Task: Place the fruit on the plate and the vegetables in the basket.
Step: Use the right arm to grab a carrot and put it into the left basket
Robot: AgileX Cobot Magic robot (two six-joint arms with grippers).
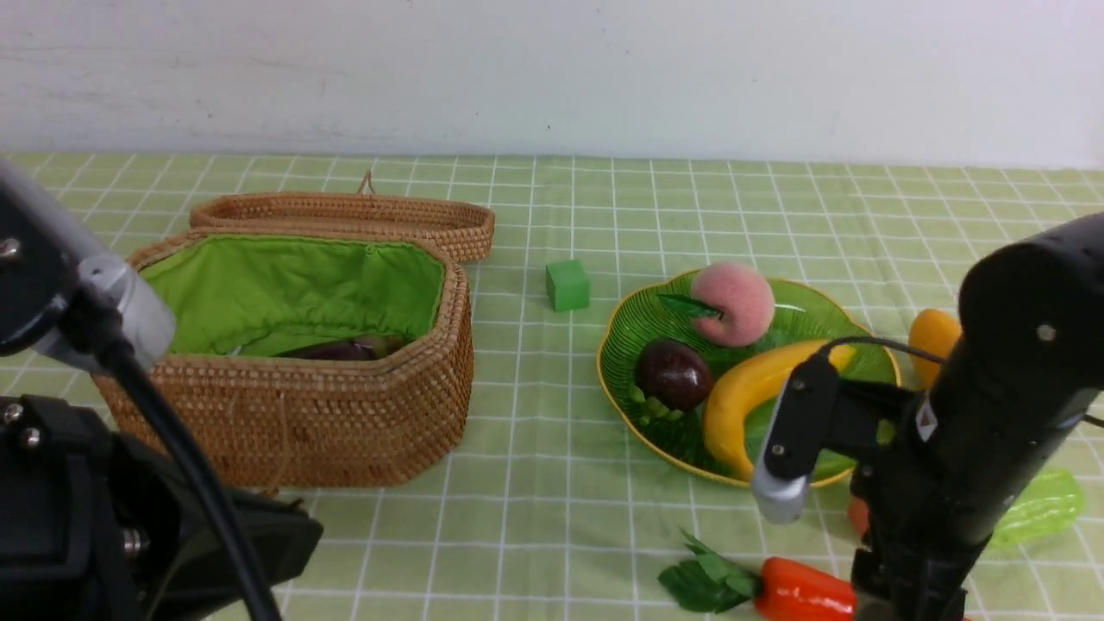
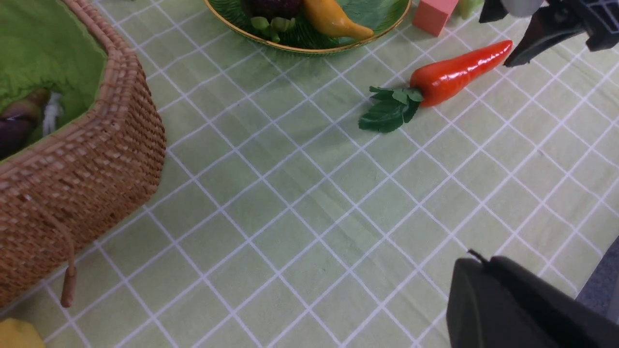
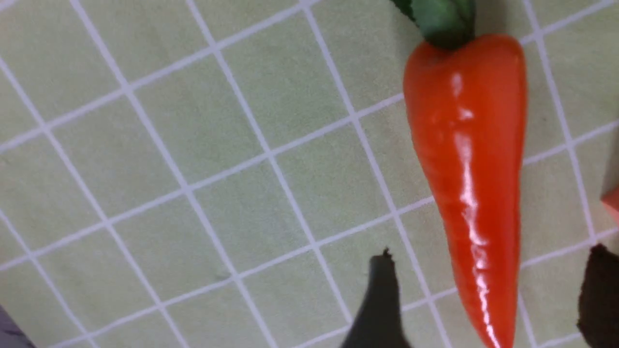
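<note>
Glossy red-orange toy carrot with green leaves point(image 3: 466, 159), lying flat on the pale green checked surface point(image 1: 535, 517), on the robot's side of the translucent green, gold-rimmed glass plate point(image 1: 642, 321) and just clear of its rim. The carrot's long axis runs roughly along that near rim: the leaves point away from the plate toward the brown woven wicker basket with green lining point(image 1: 345, 414), and the tapered end points the other way. The right hand point(image 3: 491, 290) hangs over this tapered end with its two fingers spread, one on each side of the carrot and neither touching it, so the gap crosses the long axis squarely. Judged from this, the coming move is a short descent and a closing across the narrow end. The left hand point(image 2: 503, 299), closed and empty, waits on the basket's side of the plate, well apart from the carrot. The right arm is much the nearer.
</note>
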